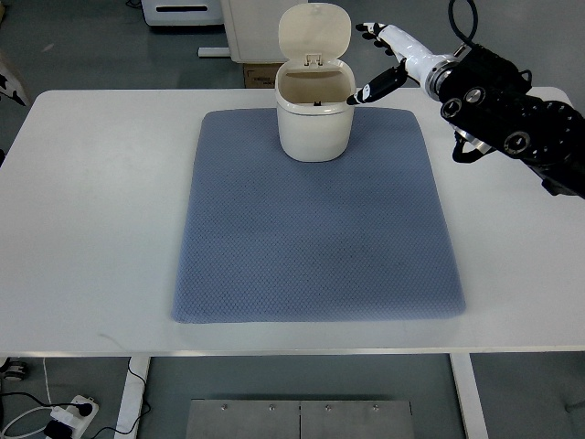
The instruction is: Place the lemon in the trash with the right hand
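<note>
A cream trash bin (313,121) stands at the far middle of the blue mat (315,219) with its lid flipped up and open. My right hand (384,57) is raised just right of the bin's rim, fingers spread and holding nothing; its thumb tip points at the rim. No lemon shows anywhere; the inside of the bin is mostly light, but I cannot tell what lies at its bottom. The left arm is not in view.
The white table (91,229) carries the mat. My black right forearm (512,114) reaches in over the far right corner. A white cabinet and a cardboard box (260,73) stand behind the table. A power strip (69,416) lies on the floor.
</note>
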`<state>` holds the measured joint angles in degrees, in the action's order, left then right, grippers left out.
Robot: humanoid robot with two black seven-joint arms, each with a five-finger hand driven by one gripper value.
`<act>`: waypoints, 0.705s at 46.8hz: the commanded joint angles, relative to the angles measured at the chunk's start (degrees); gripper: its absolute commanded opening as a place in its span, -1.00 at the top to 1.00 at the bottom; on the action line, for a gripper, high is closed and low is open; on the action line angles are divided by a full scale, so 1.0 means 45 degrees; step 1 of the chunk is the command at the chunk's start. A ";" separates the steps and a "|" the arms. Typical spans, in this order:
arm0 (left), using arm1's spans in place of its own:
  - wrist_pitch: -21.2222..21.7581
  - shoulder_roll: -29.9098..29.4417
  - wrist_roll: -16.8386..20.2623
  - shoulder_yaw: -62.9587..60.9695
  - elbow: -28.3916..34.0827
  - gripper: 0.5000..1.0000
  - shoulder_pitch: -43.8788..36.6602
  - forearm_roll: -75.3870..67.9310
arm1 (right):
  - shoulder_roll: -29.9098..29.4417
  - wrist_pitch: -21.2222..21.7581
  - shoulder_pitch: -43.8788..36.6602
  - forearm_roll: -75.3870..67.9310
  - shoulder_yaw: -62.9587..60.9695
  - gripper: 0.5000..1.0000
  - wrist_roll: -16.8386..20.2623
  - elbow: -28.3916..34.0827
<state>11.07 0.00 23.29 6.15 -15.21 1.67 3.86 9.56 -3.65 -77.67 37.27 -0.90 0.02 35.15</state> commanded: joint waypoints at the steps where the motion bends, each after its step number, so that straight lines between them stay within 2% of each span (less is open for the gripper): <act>1: 0.0000 0.0000 -0.0001 0.0000 0.0000 -1.00 0.0000 0.0001 | 0.0356 0.0614 0.0052 -0.0099 -0.0559 -0.92 -0.0024 -0.0019; 6: 0.0000 0.0000 -0.0001 0.0000 0.0000 -1.00 0.0000 0.0001 | 0.0844 0.1103 0.0500 -0.0314 -0.1224 -0.92 -0.0005 -0.0019; 17: 0.0000 0.0000 -0.0001 0.0000 0.0000 -1.00 0.0000 0.0001 | 0.1606 0.1123 0.1321 -0.1953 -0.2844 -0.93 0.0093 -0.0058; 26: 0.0000 0.0000 -0.0001 0.0000 0.0000 -1.00 0.0000 0.0001 | 0.1705 0.0850 0.2297 -0.2990 -0.4932 -0.92 0.0112 -0.0136; 33: 0.0000 0.0000 -0.0001 0.0000 0.0000 -1.00 0.0000 0.0001 | 0.1646 0.0245 0.3527 -0.3088 -0.7374 -0.92 -0.0005 -0.0117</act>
<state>11.07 0.00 23.31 6.15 -15.21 1.67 3.86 17.12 -1.58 -63.92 23.39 -29.99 0.25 34.53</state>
